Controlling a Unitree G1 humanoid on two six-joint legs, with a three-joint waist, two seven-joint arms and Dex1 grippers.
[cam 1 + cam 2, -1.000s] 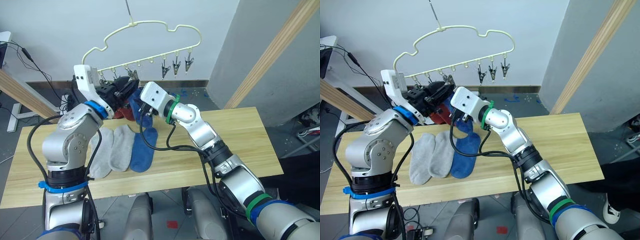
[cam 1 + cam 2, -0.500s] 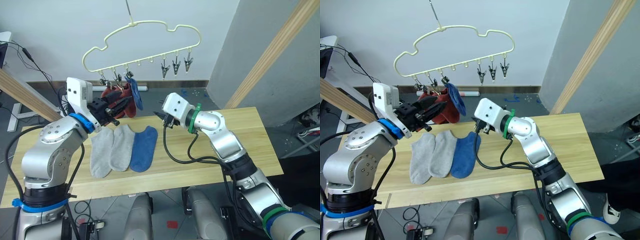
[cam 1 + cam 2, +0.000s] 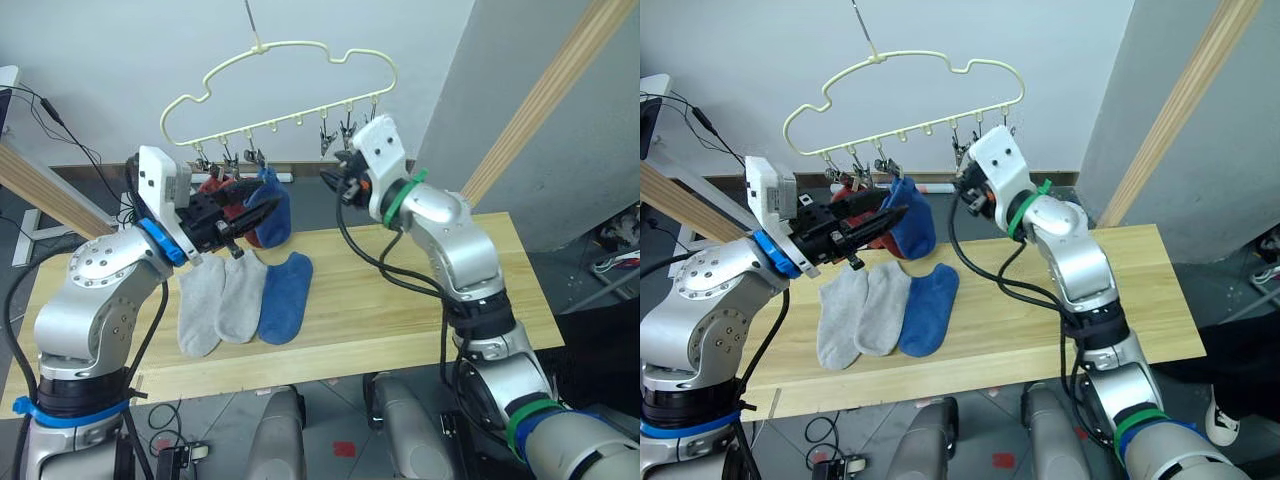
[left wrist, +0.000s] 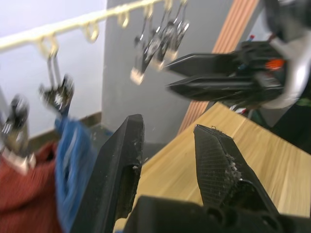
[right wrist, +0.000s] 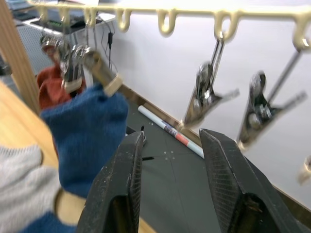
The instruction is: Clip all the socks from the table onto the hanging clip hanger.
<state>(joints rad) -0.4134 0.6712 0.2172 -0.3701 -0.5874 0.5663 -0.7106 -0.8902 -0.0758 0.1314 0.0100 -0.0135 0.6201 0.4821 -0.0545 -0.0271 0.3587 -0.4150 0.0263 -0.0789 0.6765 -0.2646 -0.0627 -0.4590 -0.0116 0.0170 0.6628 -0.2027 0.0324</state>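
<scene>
A long pale wood table (image 3: 420, 300) was seen across the middle of the head views, set before a white wall and a grey partition, with a slanted wooden pole (image 3: 540, 100) at the upper right and cables at the far left.

The clip hanger (image 3: 290, 60) was hung in the upper centre, its row of dark clips below the yellow wire. A blue sock (image 3: 272, 208) and rust red socks (image 3: 215, 190) were seen hanging from the clips toward the hanger's left end, the red ones partly hidden behind the left arm. Three socks were laid side by side on the table at centre left: two grey socks (image 3: 220, 300) and a second blue sock (image 3: 285, 297), the three touching along their edges.

The left gripper (image 3: 240, 207) was held raised at the left of centre, just beside the hanging blue sock; its jaws were parted and nothing was held between them. The right gripper (image 3: 335, 180) was raised to the upper centre, close under the free clips (image 5: 209, 92) at the hanger's right end. Its jaws were likewise spread apart and empty, as seen in the right wrist view, with no clip touched.
</scene>
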